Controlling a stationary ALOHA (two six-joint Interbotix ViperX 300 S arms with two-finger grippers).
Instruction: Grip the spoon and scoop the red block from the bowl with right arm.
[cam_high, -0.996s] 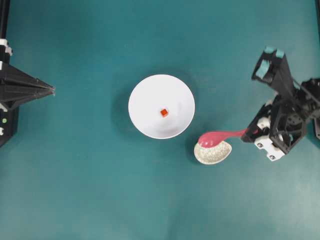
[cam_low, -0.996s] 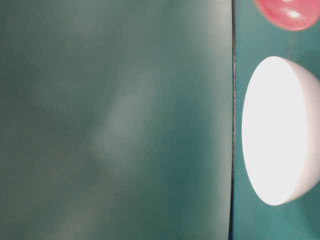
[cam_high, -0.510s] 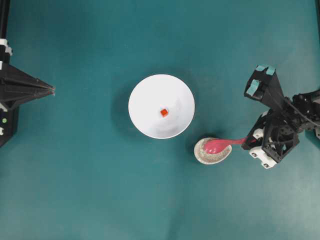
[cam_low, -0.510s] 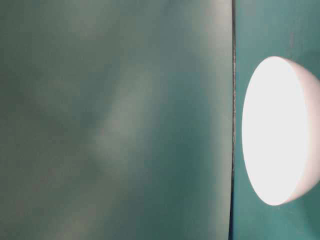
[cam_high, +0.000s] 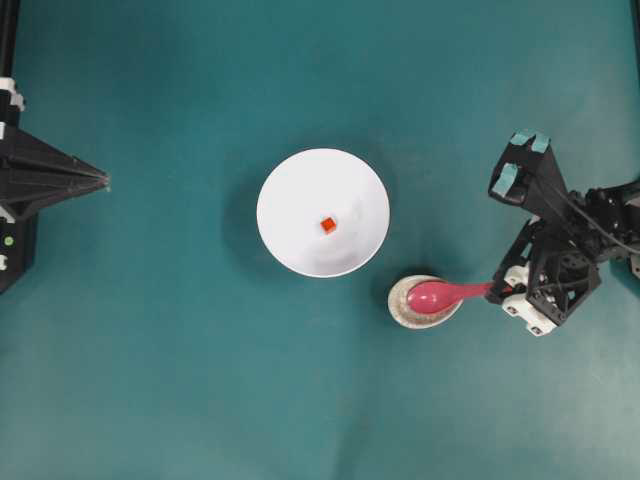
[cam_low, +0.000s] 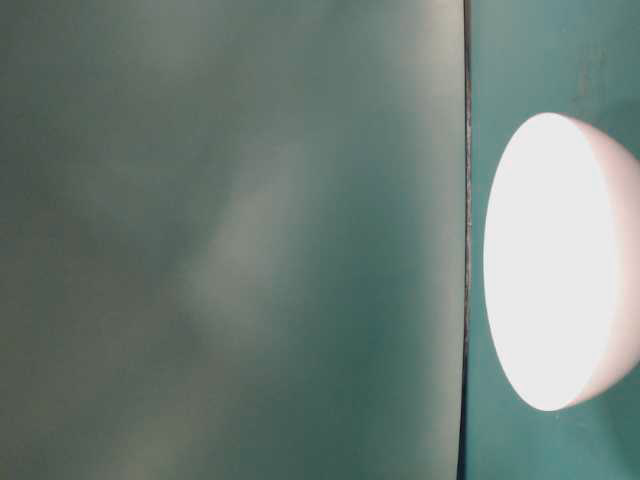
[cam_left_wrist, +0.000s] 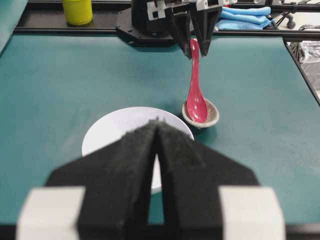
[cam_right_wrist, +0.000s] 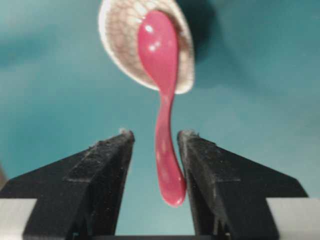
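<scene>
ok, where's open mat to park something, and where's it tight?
Open teal mat: between the left gripper and the bowl, plus the wide strips above and below the bowl. Tight spot: the speckled dish sits just off the bowl's rim, with the spoon lying in it and the right gripper straddling its handle.

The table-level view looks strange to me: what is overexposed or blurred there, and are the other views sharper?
Table-level view: the white bowl is blown out, without surface detail, and the rest is soft teal blur. Overhead view: evenly lit and sharp, the red block clear. Right wrist view: the spoon shows small glare spots and the small dish is slightly soft.
</scene>
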